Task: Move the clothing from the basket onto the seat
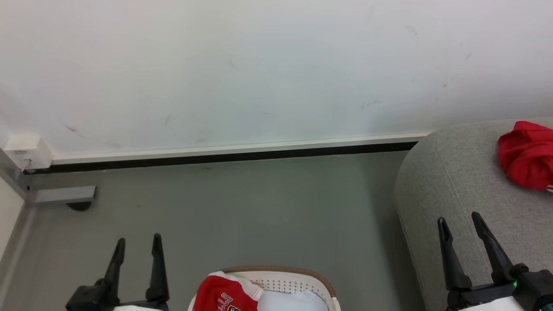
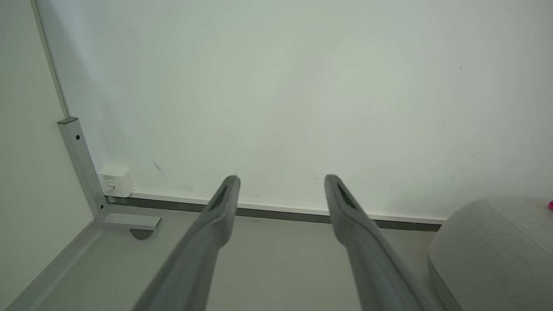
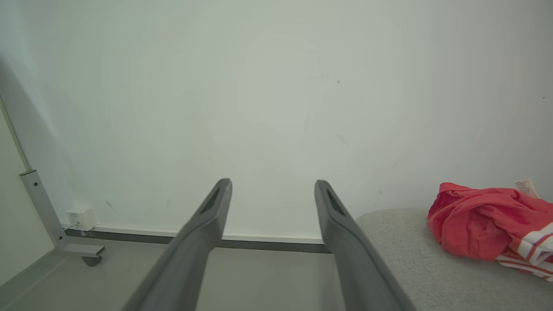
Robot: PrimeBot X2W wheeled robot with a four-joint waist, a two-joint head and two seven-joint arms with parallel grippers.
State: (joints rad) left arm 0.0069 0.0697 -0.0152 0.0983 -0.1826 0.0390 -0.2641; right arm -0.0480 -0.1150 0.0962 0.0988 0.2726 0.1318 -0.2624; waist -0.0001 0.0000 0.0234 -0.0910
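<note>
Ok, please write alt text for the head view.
A red garment lies on the grey sofa at right; a red-and-white jersey sits in the white basket at bottom. The left gripper and right gripper are open, empty.

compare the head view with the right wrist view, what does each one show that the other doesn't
Head view, not the right wrist view: the rounded cream-white plastic basket with a brown rim, a red-and-white lettered garment in it, and the open left gripper.
Right wrist view, not the head view: a small white label on the crumpled red garment.
Both: that garment lying on the large grey woven-fabric sofa, the open right gripper, the white wall and the grey floor.
</note>
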